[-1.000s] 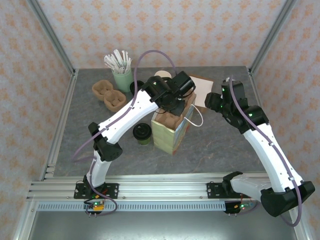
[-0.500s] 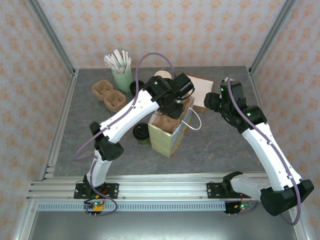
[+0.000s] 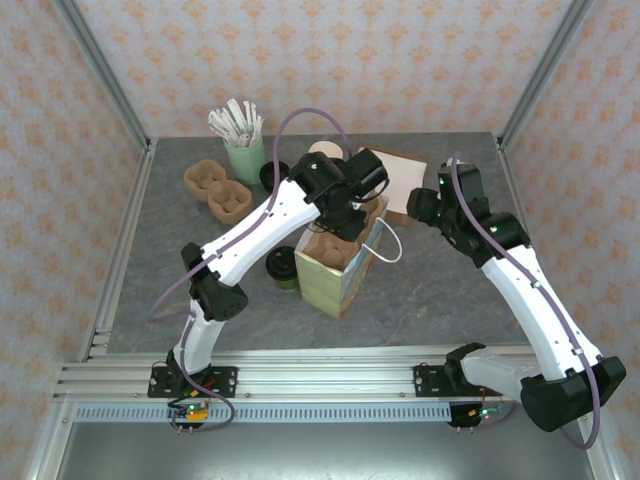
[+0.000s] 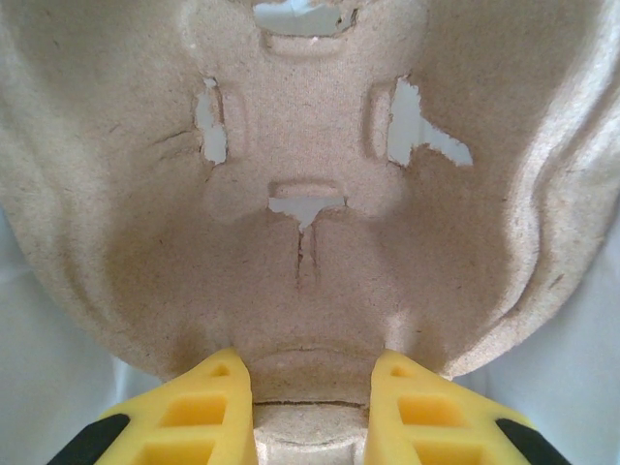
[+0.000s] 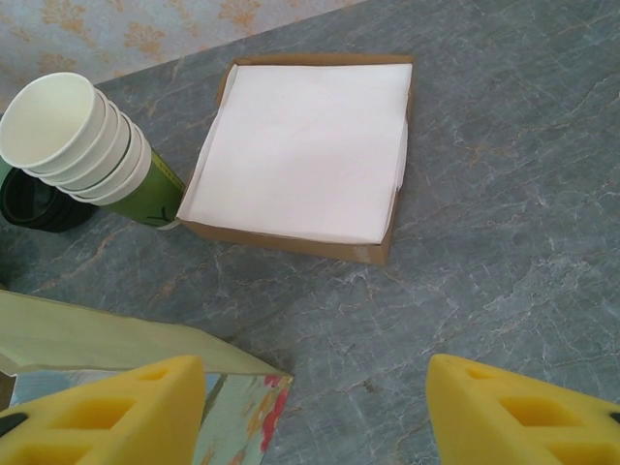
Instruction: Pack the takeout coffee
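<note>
Top view: one takeout coffee, with a black lid and a green lower band, stands upright on the grey table. It is just beside the left wall of the paper bag and outside it.

One paper bag, pale green, mouth open, with a white loop handle on its right side. The coloured print on its side is too small to read.

The left arm reaches down into the bag mouth. Left wrist view: the left gripper has its two yellow fingers set narrow, pinching the near rim of one pulp cup carrier. The carrier has torn slits with white showing through.

Right wrist view: the right gripper is spread wide with nothing between its fingers, over bare table right of the bag.

Back of the table:
- One cardboard tray of white napkins.
- One nested stack of cream cups, about five rims, standing upright, with a green band on the outermost cup.
- Black lids just beside the stack; I cannot count them.
- One mint tumbler with a bundle of white sticks, too many to count.
- One more pulp carrier piece with two wells, lying near the tumbler.
</note>
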